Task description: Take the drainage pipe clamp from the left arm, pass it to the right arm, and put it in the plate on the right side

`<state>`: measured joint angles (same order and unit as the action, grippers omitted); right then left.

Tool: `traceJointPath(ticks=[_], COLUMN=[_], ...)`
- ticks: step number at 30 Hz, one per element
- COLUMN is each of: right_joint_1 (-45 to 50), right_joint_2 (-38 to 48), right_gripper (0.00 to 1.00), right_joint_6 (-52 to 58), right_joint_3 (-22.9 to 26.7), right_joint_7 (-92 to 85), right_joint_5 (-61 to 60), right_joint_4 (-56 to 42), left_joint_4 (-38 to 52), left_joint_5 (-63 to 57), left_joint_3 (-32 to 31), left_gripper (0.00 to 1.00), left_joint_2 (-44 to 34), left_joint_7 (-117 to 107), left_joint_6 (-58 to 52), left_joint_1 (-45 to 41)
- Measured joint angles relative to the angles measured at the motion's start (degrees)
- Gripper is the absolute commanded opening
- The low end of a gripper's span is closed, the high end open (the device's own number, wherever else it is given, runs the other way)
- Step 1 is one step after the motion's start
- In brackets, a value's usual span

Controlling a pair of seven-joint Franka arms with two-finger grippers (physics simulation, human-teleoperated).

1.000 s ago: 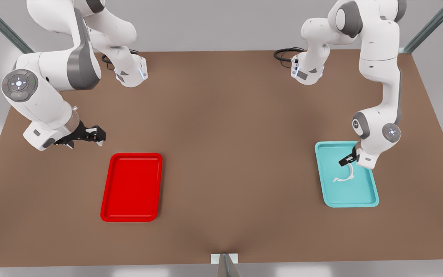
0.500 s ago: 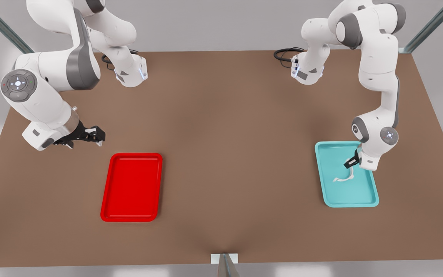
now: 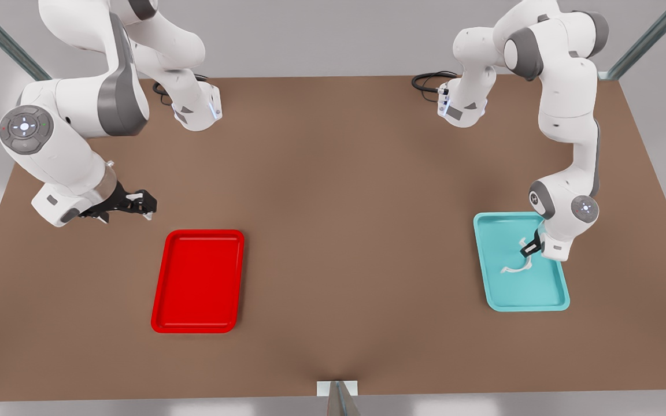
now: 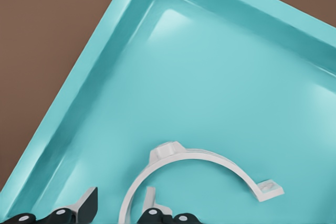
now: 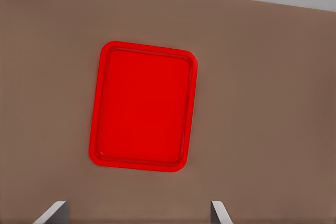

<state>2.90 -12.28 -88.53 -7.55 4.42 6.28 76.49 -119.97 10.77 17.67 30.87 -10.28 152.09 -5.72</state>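
Observation:
The drainage pipe clamp (image 3: pixel 517 264), a thin white half-ring with end tabs, lies flat in the teal tray (image 3: pixel 541 292) at the front view's right. My left gripper (image 3: pixel 530 248) is down over it, open. In the left wrist view the clamp (image 4: pixel 210 157) arcs across the tray floor, and one end of its band runs between the two black fingers (image 4: pixel 86 202) of the left gripper (image 4: pixel 119 199). My right gripper (image 3: pixel 136 203) waits open above the table, just behind the red plate (image 3: pixel 197 283) at the front view's left. The plate (image 5: pixel 142 108) holds nothing.
The brown table (image 3: pixel 339 202) lies bare between the two trays. Both arm bases and black cables (image 3: pixel 428 81) stand at its far edge. A small metal bracket (image 3: pixel 337 390) sits at the near edge.
The left gripper has lowered and shifted toward the front view's right, closing in on the clamp. The right arm drifted very slightly. The clamp has not moved.

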Motion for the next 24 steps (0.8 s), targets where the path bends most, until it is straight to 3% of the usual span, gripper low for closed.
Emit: traceJointPath(ticks=[4,13,15,24], right_joint_1=[0.17,0.55,0.49,0.08], right_joint_2=[0.0,0.0,0.0,0.0], right_gripper=[1.0,1.0,1.0,1.0], right_joint_6=[0.0,0.01,0.01,0.01], right_joint_3=[0.0,0.0,0.0,0.0], right_joint_7=[-0.01,0.12,0.11,0.0], right_joint_5=[0.03,0.01,0.0,-0.01], right_joint_4=[0.0,0.0,0.0,0.0], left_joint_4=[-0.02,0.06,0.06,0.58], left_joint_5=[0.0,0.18,0.23,0.23], left_joint_3=[-0.01,-0.01,-0.01,-0.16], left_gripper=[0.35,0.33,0.21,0.21], left_joint_2=[0.02,0.87,0.95,0.58], left_joint_7=[-0.11,-0.34,-0.46,-0.88], left_joint_6=[-0.01,0.02,0.03,-0.23], left_joint_1=[0.01,0.01,0.0,-0.02])
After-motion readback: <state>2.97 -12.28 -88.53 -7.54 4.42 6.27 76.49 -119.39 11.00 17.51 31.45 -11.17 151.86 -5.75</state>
